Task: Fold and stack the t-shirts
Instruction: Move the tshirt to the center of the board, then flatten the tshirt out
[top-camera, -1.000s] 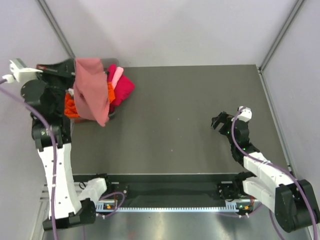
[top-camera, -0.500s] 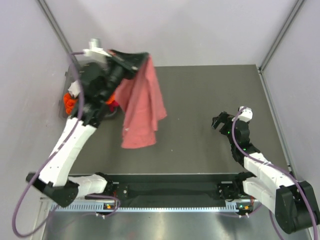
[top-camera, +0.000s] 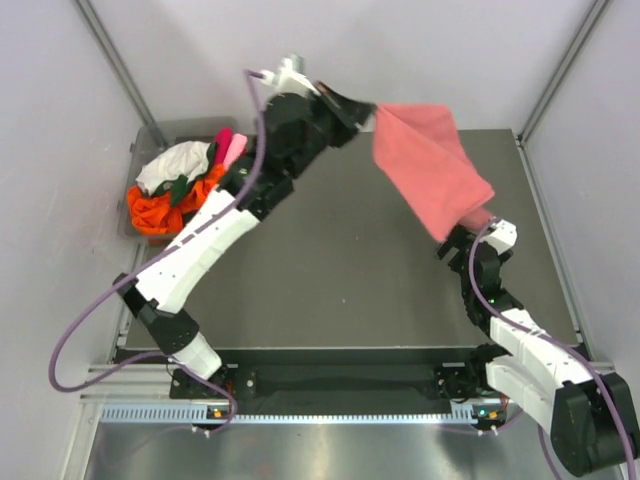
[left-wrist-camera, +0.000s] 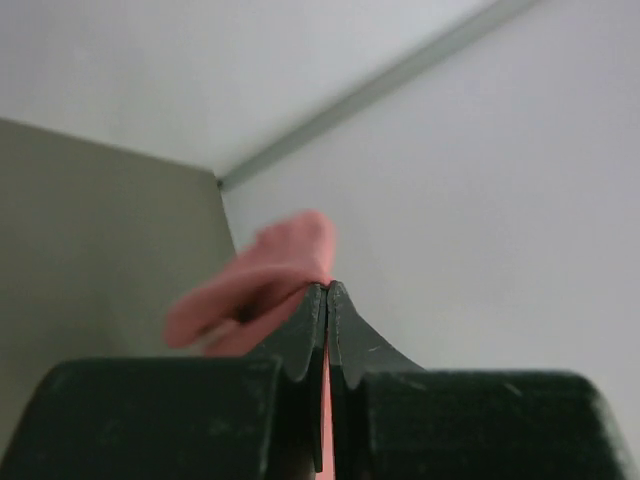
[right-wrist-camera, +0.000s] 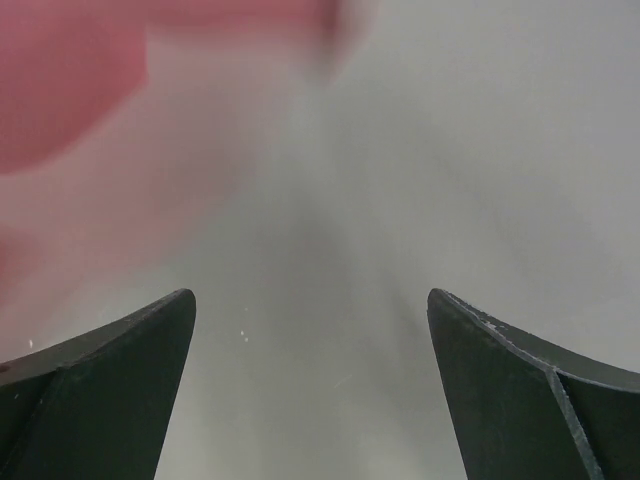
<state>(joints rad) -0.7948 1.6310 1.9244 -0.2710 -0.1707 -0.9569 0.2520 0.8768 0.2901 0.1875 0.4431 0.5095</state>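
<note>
T-shirt in fully closed left tool

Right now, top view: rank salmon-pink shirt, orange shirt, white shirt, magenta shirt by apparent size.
1. salmon-pink shirt, though held up nearer the camera
2-3. orange shirt and white shirt: alike, both part-buried
4. magenta shirt, only a sliver shows
</note>
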